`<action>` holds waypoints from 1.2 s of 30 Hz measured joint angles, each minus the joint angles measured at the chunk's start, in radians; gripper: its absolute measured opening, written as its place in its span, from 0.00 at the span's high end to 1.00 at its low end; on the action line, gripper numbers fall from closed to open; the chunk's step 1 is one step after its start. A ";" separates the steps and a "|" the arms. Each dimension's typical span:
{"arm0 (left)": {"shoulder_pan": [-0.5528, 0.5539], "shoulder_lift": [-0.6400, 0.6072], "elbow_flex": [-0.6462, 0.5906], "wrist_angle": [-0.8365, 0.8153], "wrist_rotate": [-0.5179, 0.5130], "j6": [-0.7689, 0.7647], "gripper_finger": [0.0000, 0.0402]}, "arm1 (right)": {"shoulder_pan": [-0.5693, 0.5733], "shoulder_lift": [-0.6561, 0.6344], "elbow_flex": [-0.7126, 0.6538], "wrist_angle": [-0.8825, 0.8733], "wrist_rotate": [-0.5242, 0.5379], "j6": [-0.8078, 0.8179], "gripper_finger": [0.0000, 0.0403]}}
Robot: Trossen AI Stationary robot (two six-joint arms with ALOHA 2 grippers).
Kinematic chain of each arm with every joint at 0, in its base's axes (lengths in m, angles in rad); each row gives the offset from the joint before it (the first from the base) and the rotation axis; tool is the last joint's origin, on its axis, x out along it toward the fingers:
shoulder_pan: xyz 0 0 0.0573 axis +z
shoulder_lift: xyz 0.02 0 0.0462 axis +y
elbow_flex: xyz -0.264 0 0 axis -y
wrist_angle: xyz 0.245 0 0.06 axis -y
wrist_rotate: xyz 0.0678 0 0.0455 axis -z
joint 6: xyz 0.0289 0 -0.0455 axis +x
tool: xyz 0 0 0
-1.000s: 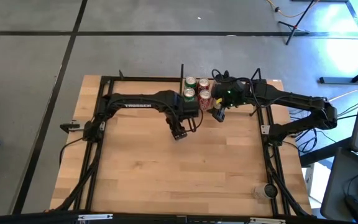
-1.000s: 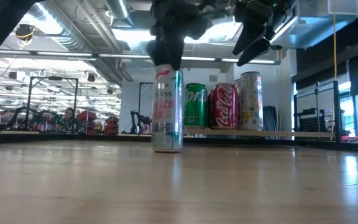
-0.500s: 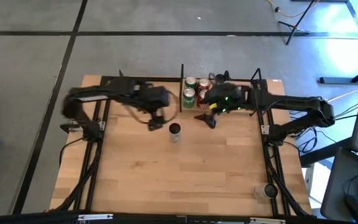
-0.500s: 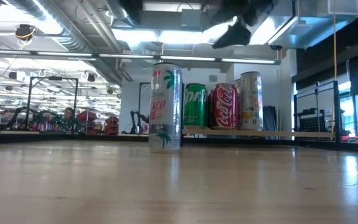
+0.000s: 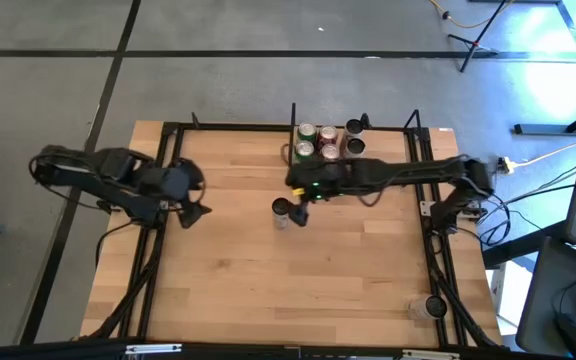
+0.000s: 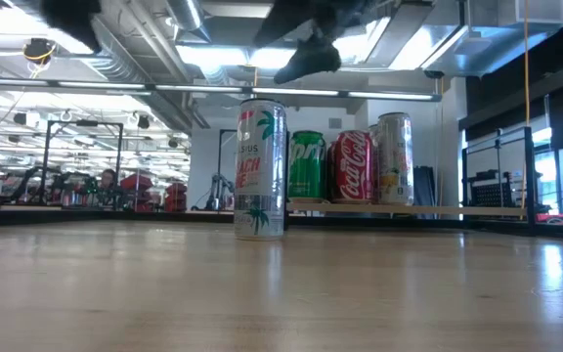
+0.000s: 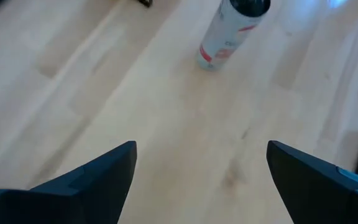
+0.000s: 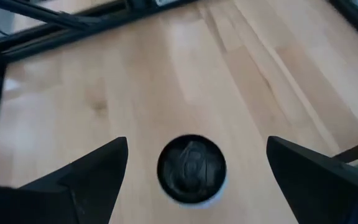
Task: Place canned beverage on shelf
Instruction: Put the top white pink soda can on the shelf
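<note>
From above, my right gripper hangs over the tall can that stands alone on the table, just in front of the shelf at the far edge, where several cans already sit. My left gripper waits well off toward the left side of the table, empty. Level with the tabletop, the can reads as a slim silver cylinder with a palm-tree print and pink lettering, upright, apart from the green can, the red can and a pale can lined up on the shelf board behind it; my right gripper is a dark shape above and not touching it. Past my left wrist, both fingers stand wide apart with nothing between them, and the can shows farther off. Past my right wrist I look straight down on the dark lid of the can, centred between my spread fingers, which hold nothing. I judge it rigid but thin-walled, smooth and a bit slippery, and top-heavy for its narrow base; whether it is full I cannot tell. I would close on the mid-body from both sides, firm without denting, and keep it upright.
</note>
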 joint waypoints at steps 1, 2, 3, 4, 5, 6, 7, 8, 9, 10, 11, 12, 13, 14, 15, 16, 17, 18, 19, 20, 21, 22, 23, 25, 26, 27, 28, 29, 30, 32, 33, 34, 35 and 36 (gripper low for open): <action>-0.015 -0.026 -0.020 0.004 0.000 -0.033 0.14 | 0.000 0.032 0.043 -0.038 0.004 0.019 0.08; -0.030 -0.048 -0.040 0.006 0.001 -0.058 0.14 | -0.002 0.062 0.082 -0.078 0.010 0.042 0.08; -0.043 -0.064 -0.054 0.008 0.001 -0.078 0.14 | -0.003 0.092 0.119 -0.118 0.020 0.070 0.08; -0.054 -0.076 -0.063 0.011 0.001 -0.090 0.14 | -0.004 0.117 0.157 -0.148 0.031 0.102 0.08; -0.063 -0.086 -0.066 0.012 0.001 -0.100 0.14 | -0.004 0.139 0.189 -0.183 0.036 0.135 0.08; -0.071 -0.092 -0.066 0.012 -0.003 -0.103 0.14 | -0.004 0.162 0.217 -0.215 0.042 0.168 0.08; -0.077 -0.092 -0.066 0.015 -0.009 -0.104 0.14 | -0.004 0.177 0.242 -0.227 0.044 0.196 0.08; -0.083 -0.093 -0.066 0.017 -0.014 -0.103 0.14 | -0.003 0.189 0.261 -0.234 0.040 0.218 0.08; -0.088 -0.094 -0.066 0.016 -0.018 -0.103 0.14 | 0.001 0.200 0.271 -0.241 0.040 0.235 0.08; -0.093 -0.093 -0.066 0.016 -0.018 -0.101 0.14 | 0.005 0.209 0.280 -0.242 0.041 0.254 0.08; -0.096 -0.092 -0.066 0.018 -0.018 -0.093 0.14 | 0.011 0.212 0.283 -0.238 0.042 0.263 0.08; -0.099 -0.091 -0.066 0.019 -0.018 -0.081 0.14 | 0.017 0.213 0.283 -0.243 0.047 0.275 0.08; -0.102 -0.086 -0.066 0.020 -0.019 -0.077 0.14 | 0.024 0.213 0.282 -0.251 0.059 0.284 0.08; -0.104 -0.085 -0.066 0.022 -0.018 -0.075 0.14 | 0.031 0.214 0.282 -0.250 0.073 0.287 0.08; -0.107 -0.085 -0.066 0.021 -0.018 -0.075 0.14 | 0.040 0.218 0.284 -0.243 0.094 0.288 0.08; -0.110 -0.080 -0.066 0.023 -0.019 -0.075 0.14 | 0.047 0.221 0.284 -0.244 0.116 0.288 0.08; -0.113 -0.078 -0.067 0.025 -0.018 -0.075 0.14 | 0.053 0.223 0.283 -0.254 0.135 0.285 0.08; -0.117 -0.078 -0.067 0.026 -0.018 -0.074 0.14 | 0.059 0.228 0.282 -0.259 0.153 0.283 0.08; -0.121 -0.077 -0.067 0.026 -0.018 -0.074 0.14 | 0.060 0.240 0.282 -0.251 0.169 0.283 0.08; -0.126 -0.075 -0.067 0.028 -0.019 -0.074 0.14 | 0.060 0.244 0.283 -0.243 0.172 0.285 0.08; -0.129 -0.075 -0.067 0.031 -0.020 -0.073 0.14 | 0.060 0.249 0.283 -0.253 0.172 0.288 0.08; -0.133 -0.073 -0.067 0.033 -0.020 -0.067 0.14 | 0.059 0.259 0.282 -0.266 0.175 0.291 0.08; -0.136 -0.073 -0.067 0.033 -0.020 -0.061 0.14 | 0.058 0.268 0.282 -0.264 0.186 0.299 0.08; -0.142 -0.074 -0.067 0.039 -0.020 -0.052 0.14 | 0.057 0.279 0.282 -0.290 0.190 0.314 0.08; -0.145 -0.075 -0.067 0.044 -0.020 -0.052 0.14 | 0.056 0.284 0.282 -0.292 0.186 0.314 0.08; -0.146 -0.074 -0.067 0.049 -0.020 -0.052 0.14 | 0.056 0.288 0.282 -0.299 0.181 0.315 0.08; -0.146 -0.073 -0.067 0.050 -0.019 -0.053 0.14 | 0.056 0.293 0.282 -0.308 0.173 0.319 0.08; -0.147 -0.074 -0.067 0.052 -0.019 -0.053 0.14 | 0.056 0.296 0.282 -0.315 0.161 0.322 0.08; -0.147 -0.075 -0.067 0.055 -0.019 -0.053 0.14 | 0.057 0.298 0.281 -0.324 0.152 0.327 0.08; -0.147 -0.074 -0.067 0.061 -0.020 -0.053 0.14 | 0.062 0.308 0.278 -0.325 0.147 0.336 0.08; -0.147 -0.074 -0.067 0.066 -0.020 -0.053 0.14 | 0.062 0.310 0.278 -0.334 0.146 0.336 0.08; -0.147 -0.074 -0.067 0.072 -0.021 -0.052 0.14 | 0.062 0.313 0.277 -0.351 0.146 0.336 0.08; -0.147 -0.074 -0.067 0.076 -0.022 -0.051 0.14 | 0.062 0.317 0.276 -0.360 0.146 0.337 0.08; -0.147 -0.074 -0.067 0.079 -0.024 -0.050 0.14 | 0.062 0.324 0.276 -0.354 0.146 0.337 0.08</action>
